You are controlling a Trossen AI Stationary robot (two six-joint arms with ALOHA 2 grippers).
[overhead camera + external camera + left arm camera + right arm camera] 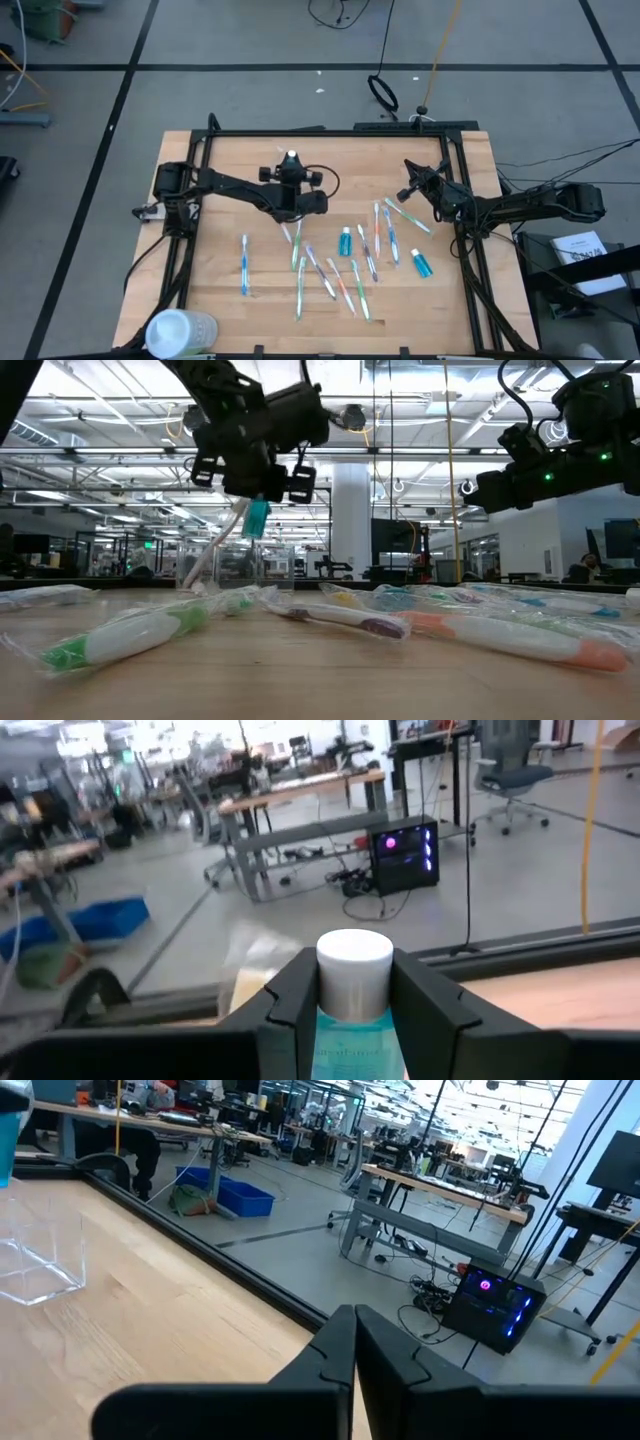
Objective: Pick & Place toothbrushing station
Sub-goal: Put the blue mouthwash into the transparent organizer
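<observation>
I have the left gripper (352, 1010) raised above the wooden bench (220, 290), its jaws clamped on a small teal mouthwash bottle with a white cap (353, 985). In the low view that bottle hangs cap-up over the small clear plastic cup (228, 565), which holds a pale toothbrush leaning on its rim. The right gripper (355, 1342) waits off toward the bench's far right corner, well away from the cup, jaws pressed together on nothing. Slim pastel toothbrushes (330, 275) and two more teal bottles (346, 241) lie scattered on the bench between the cup and its near edge. A white cylindrical container (180, 330) lies at the near left corner.
</observation>
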